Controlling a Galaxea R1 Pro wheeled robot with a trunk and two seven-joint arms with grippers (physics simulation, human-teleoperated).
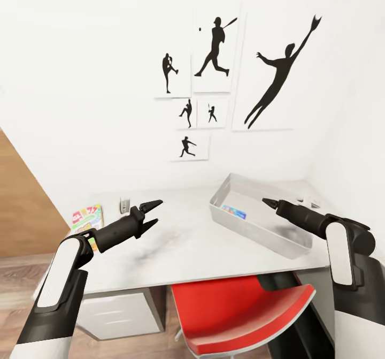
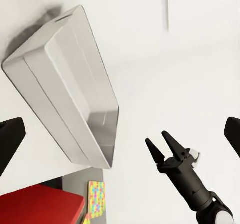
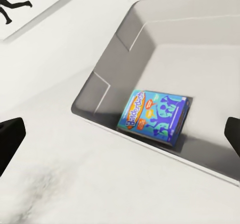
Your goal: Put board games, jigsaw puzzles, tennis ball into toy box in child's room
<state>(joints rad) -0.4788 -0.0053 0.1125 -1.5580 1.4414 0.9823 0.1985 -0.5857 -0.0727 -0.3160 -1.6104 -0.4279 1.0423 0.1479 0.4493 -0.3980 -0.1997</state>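
Standing at the right of the white surface (image 1: 182, 252), the light grey toy box (image 1: 251, 225) lies at a slant, one end toward the far wall and the other toward the near right edge. Inside it, close to its near-left wall, rests a blue board game (image 3: 154, 116) with orange lettering and dark blue figures on its lid, lying flat on the bin floor. At the far left of the surface lies a brightly coloured flat box or sheet (image 1: 88, 218) in red, yellow and green, partly hidden behind the left arm; whether it is a game or a puzzle cannot be told from here. The left gripper (image 1: 152, 214) hovers above the middle-left of the surface with its fingers spread and nothing between them, well apart from the bin. The right gripper (image 1: 267, 202) hangs over the bin's right half, pointing left toward the blue game; from the head view its fingers look pressed together, but in the left wrist view the same gripper (image 2: 163, 143) shows its two tips parted, empty. Black athlete pictures (image 1: 214, 54) hang on the white wall behind the surface. A red chair (image 1: 235, 308) sits tucked under the near edge, and a white drawer unit (image 1: 120, 311) stands beneath the left side, on the wood floor (image 1: 16, 279).
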